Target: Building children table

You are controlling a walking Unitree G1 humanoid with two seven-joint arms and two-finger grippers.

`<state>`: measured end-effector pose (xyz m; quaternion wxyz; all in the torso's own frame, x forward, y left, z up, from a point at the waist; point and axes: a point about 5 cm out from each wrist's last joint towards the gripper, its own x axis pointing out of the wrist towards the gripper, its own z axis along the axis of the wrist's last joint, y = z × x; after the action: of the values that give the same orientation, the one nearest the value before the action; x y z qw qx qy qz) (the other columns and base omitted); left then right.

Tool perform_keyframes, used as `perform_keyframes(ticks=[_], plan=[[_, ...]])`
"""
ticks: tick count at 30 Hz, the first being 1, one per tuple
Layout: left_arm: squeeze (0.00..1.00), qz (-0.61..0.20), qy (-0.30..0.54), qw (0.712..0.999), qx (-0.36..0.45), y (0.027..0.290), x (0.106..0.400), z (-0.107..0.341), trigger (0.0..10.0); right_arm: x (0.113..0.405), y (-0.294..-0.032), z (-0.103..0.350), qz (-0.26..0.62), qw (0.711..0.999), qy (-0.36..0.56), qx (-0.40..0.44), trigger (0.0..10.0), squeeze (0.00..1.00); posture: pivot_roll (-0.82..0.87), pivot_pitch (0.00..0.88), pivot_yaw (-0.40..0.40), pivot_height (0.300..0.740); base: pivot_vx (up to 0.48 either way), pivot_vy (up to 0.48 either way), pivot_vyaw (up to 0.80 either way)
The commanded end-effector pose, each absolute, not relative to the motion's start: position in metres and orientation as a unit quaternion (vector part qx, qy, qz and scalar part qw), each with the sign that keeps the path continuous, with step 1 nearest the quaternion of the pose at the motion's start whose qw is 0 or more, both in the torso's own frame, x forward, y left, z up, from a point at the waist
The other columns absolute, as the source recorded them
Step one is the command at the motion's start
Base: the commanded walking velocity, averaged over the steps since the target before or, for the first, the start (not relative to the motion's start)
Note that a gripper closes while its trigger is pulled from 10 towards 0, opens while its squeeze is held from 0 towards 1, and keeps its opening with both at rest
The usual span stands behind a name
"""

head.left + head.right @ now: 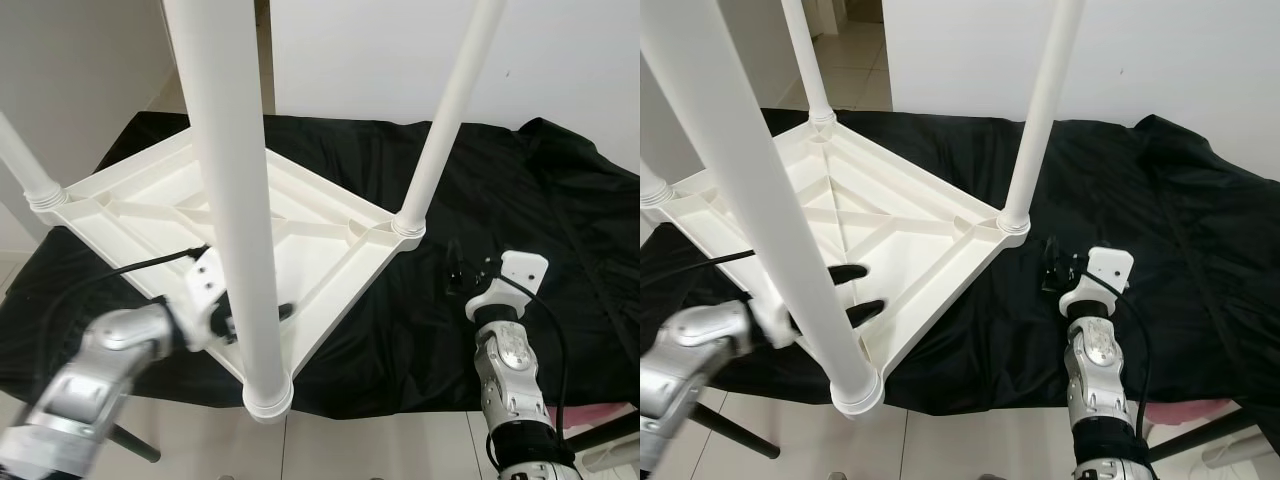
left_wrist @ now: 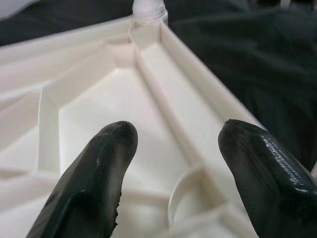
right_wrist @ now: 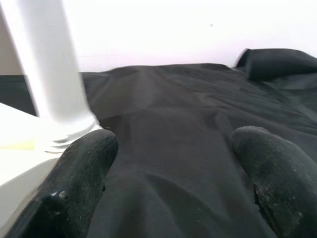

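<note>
A white plastic children's table [image 1: 890,225] lies upside down on a black cloth, its ribbed underside facing up. Several white legs stand in its corner sockets: the nearest leg [image 1: 240,200] at the front corner, another [image 1: 440,130] at the right corner, one [image 1: 25,165] at the left and one [image 1: 805,60] at the back. My left gripper [image 1: 855,292] is open just above the underside, right beside the nearest leg; its fingers [image 2: 94,173] hold nothing. My right gripper [image 1: 1053,270] rests open over the cloth, a little right of the right corner leg [image 3: 54,74].
The black cloth [image 1: 520,200] covers the whole work surface and lies rumpled at the right. A white wall [image 1: 560,50] stands behind. Tiled floor [image 1: 970,440] lies below the front edge, with a black stand leg [image 1: 135,447] at lower left.
</note>
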<state>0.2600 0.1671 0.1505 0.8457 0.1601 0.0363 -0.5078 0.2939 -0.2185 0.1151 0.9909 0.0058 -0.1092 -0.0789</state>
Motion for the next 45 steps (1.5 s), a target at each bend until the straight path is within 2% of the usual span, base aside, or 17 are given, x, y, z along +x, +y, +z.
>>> perform_keyframes(ticks=[1, 3, 5, 7, 17, 31, 35, 41, 45], plan=[[0.0, -0.524, 0.044, 0.831, 0.181, 0.169, 0.26, 0.148, 10.0, 0.293, -0.219, 0.114, -0.081, 0.991, -0.106, 0.013, 10.0, 0.0, -0.01, 0.018, 0.0, 0.74, 0.0, 0.0, 0.0], [0.0, -0.51, 0.068, 0.828, 0.223, 0.184, 0.267, 0.142, 10.0, 0.293, -0.218, 0.115, -0.079, 0.991, -0.106, 0.013, 10.0, 0.0, -0.01, 0.015, -0.003, 0.74, 0.0, 0.0, 0.0], [0.0, -0.51, 0.068, 0.828, 0.223, 0.184, 0.267, 0.142, 10.0, 0.293, -0.218, 0.115, -0.079, 0.991, -0.106, 0.013, 10.0, 0.0, -0.01, 0.015, -0.003, 0.74, 0.0, 0.0, 0.0], [0.0, -0.495, 0.088, 0.825, 0.258, 0.197, 0.274, 0.139, 10.0, 0.295, -0.218, 0.118, -0.075, 0.991, -0.107, 0.013, 10.0, 0.0, -0.01, 0.01, -0.007, 0.74, 0.0, 0.0, 0.0], [0.0, -0.481, 0.106, 0.814, 0.308, 0.214, 0.289, 0.135, 10.0, 0.296, -0.22, 0.124, -0.067, 0.992, -0.104, 0.007, 10.0, 0.0, -0.02, 0.009, -0.013, 0.74, 0.0, 0.0, 0.0], [0.0, -0.519, 0.129, 0.777, 0.333, 0.21, 0.297, 0.128, 10.0, 0.299, -0.222, 0.126, -0.066, 0.993, -0.102, 0.003, 10.0, 0.0, -0.02, 0.006, -0.009, 0.74, 0.0, 0.0, 0.0], [0.0, -0.544, 0.15, 0.752, 0.339, 0.213, 0.299, 0.126, 10.0, 0.298, -0.223, 0.126, -0.07, 0.992, -0.102, 0.002, 10.0, 0.0, -0.03, 0.001, 0.008, 0.74, 0.0, 0.0, 0.0], [0.0, -0.566, 0.147, 0.742, 0.329, 0.216, 0.298, 0.133, 10.0, 0.296, -0.225, 0.124, -0.077, 0.992, -0.1, 0.002, 10.0, 0.0, -0.03, 0.002, 0.012, 0.74, 0.0, 0.0, 0.0], [0.0, -0.587, 0.132, 0.745, 0.289, 0.215, 0.294, 0.144, 10.0, 0.296, -0.225, 0.122, -0.08, 0.992, -0.097, 0.005, 10.0, 0.0, -0.02, 0.001, 0.013, 0.74, 0.0, 0.0, 0.0]])
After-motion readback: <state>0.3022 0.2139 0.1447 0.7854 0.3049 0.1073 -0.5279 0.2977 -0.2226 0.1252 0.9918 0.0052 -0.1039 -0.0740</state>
